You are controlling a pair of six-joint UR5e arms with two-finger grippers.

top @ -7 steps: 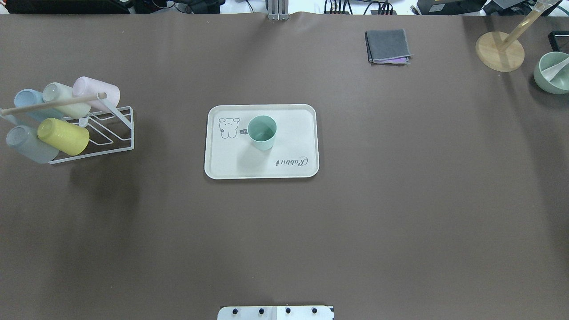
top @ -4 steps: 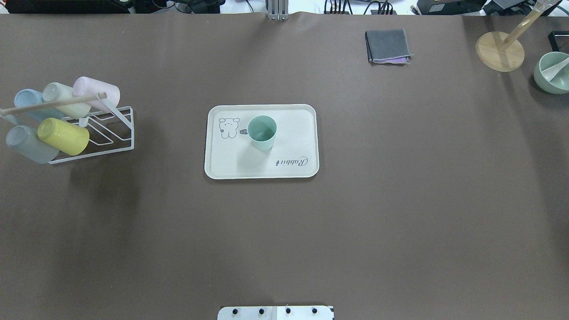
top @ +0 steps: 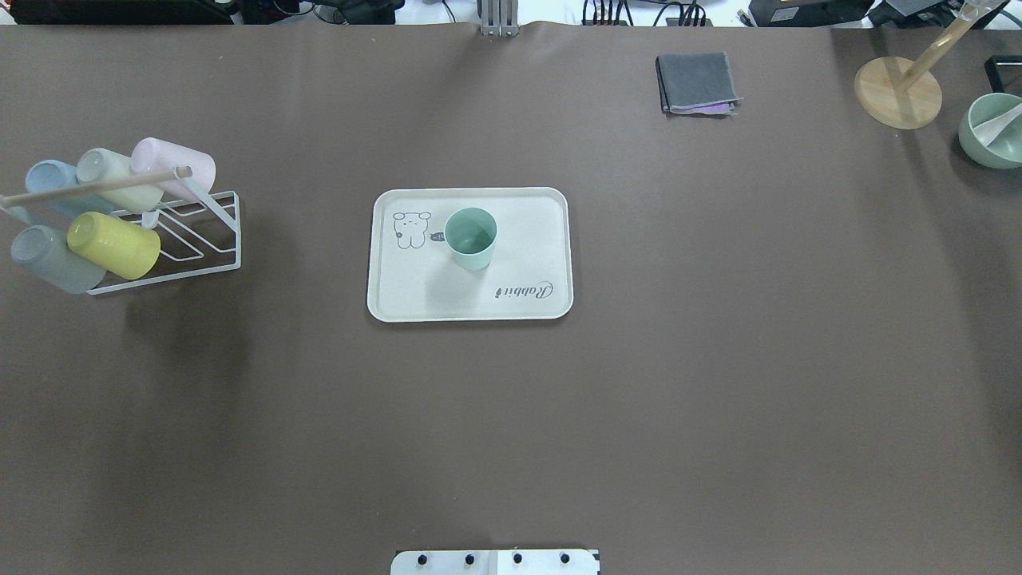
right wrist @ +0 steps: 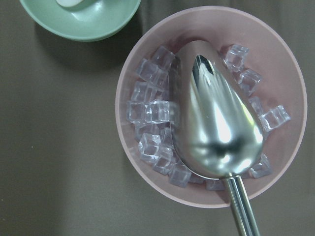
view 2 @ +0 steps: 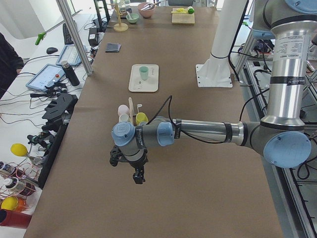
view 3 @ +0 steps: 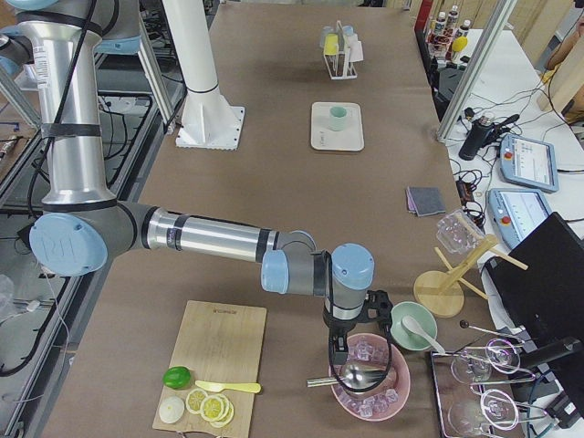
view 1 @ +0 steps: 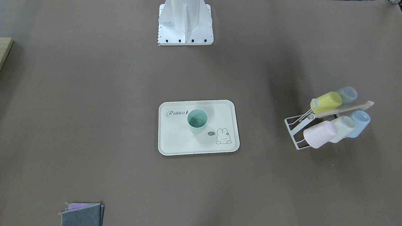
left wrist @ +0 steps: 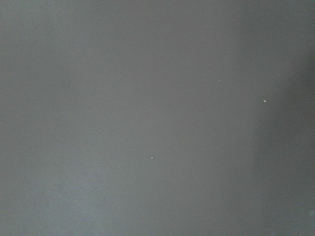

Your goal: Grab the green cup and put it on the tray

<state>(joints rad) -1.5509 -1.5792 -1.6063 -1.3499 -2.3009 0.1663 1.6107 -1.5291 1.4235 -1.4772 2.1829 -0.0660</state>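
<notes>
At the middle of the table, the green cup (top: 471, 237) stood upright on the tray (top: 415, 297), between its bunny drawing and its "Rabbit" script, with neither gripper touching it. By that showing the placing looked complete, with no step of the task left. The left gripper (view 2: 137, 177) hung over bare mat toward the robot's left end of the table, well apart from the tray. The right gripper (view 3: 359, 356) hung above a pink bowl (right wrist: 275, 44) of ice cubes holding a metal scoop (right wrist: 216, 123), at the opposite end. Each showed only in a side view, so whether its fingers were apart or together could not be told. Around stood a wire rack (top: 209, 239) bearing five cups, among them a yellow-green cup (top: 113, 244), also a folded grey cloth (top: 696, 81), a wooden stand (top: 897, 94) and a green bowl (top: 978, 140). All were well apart from the tray and, in my judgement, obstructed nothing.
</notes>
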